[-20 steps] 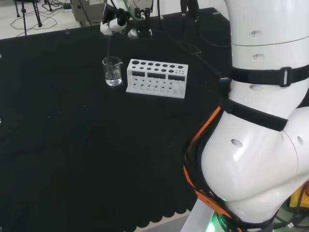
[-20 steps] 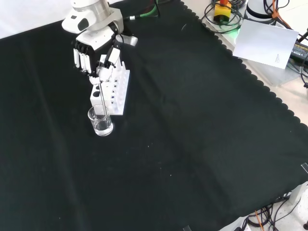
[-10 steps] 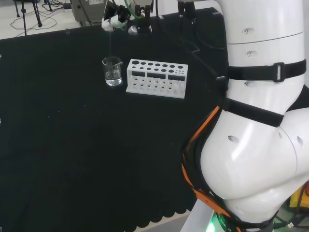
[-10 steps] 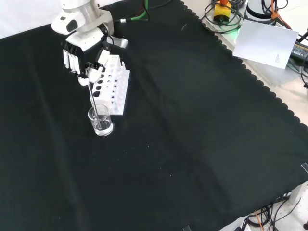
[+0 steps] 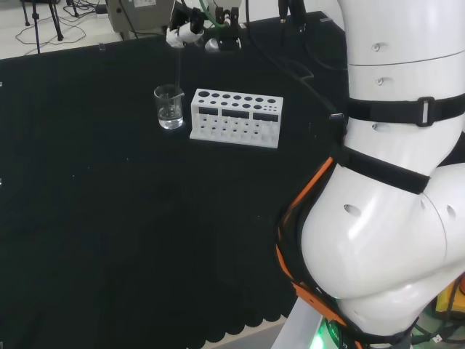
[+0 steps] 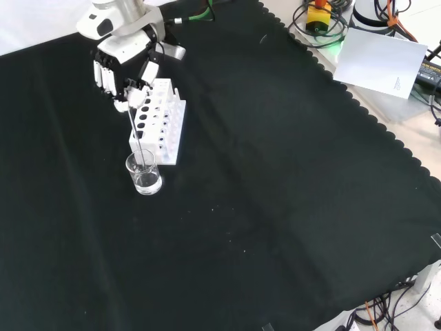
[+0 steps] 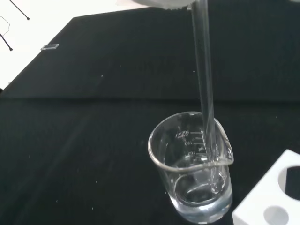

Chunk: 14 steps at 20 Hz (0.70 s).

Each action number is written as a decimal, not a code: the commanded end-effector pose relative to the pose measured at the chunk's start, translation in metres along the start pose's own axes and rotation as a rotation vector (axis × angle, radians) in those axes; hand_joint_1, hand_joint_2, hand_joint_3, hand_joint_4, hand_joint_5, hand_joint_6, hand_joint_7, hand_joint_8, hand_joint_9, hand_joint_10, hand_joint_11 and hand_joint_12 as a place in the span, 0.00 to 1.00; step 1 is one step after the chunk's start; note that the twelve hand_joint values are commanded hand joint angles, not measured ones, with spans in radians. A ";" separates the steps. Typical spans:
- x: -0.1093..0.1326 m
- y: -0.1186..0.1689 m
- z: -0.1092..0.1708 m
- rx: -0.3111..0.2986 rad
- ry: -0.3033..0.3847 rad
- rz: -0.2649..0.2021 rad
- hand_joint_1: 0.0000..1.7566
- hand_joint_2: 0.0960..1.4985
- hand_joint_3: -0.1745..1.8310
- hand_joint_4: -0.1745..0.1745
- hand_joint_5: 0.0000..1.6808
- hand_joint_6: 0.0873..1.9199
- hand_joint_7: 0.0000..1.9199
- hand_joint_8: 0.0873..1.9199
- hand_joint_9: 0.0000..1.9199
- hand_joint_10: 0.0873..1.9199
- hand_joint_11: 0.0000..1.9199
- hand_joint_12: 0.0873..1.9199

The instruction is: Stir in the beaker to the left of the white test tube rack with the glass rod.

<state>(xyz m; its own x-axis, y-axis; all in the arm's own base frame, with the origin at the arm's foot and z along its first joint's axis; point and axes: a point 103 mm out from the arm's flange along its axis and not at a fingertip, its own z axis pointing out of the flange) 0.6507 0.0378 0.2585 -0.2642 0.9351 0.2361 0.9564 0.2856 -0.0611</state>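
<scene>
Hand above far end of white test tube rack in front view, fingers curled, pinching glass rod at top. Rod slants down into beaker; tip in clear liquid near wall. Beaker just beside rack on counter.

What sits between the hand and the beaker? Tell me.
In the front view, the glass rod bridges the gap: the hand holds its top, and its lower end stands inside the beaker.

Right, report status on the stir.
Hand shut on glass rod. Rod tip down inside beaker, near the bottom. Test tube rack beside beaker, clear of rod.
</scene>
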 end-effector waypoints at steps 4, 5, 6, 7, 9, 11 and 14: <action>0.023 0.007 0.007 0.013 0.003 -0.058 0.75 0.71 0.00 0.00 0.82 0.00 0.65 0.43 0.88 0.32 0.58 0.40; 0.027 0.011 0.010 0.021 0.006 -0.065 0.75 0.71 0.00 0.00 0.82 0.00 0.65 0.43 0.88 0.32 0.58 0.40; 0.031 0.017 0.012 0.027 0.008 -0.073 0.75 0.71 0.00 0.00 0.82 0.00 0.65 0.43 0.88 0.32 0.58 0.40; 0.034 0.021 0.015 0.034 0.006 -0.081 0.75 0.71 0.00 0.00 0.82 0.00 0.65 0.43 0.88 0.32 0.58 0.40; 0.039 0.029 0.019 0.031 0.016 -0.092 0.75 0.71 0.00 0.00 0.82 0.00 0.65 0.43 0.88 0.32 0.58 0.40; 0.038 0.035 0.022 0.030 0.019 -0.093 0.75 0.71 0.00 0.00 0.82 0.00 0.65 0.43 0.88 0.32 0.58 0.40; 0.026 0.040 0.020 0.028 0.016 -0.073 0.75 0.71 0.00 0.00 0.82 0.00 0.65 0.43 0.88 0.32 0.58 0.40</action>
<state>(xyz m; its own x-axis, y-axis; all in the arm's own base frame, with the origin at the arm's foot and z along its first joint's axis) 0.6671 0.0729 0.2502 -0.3294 0.9113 0.2472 0.9332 0.3541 -0.0617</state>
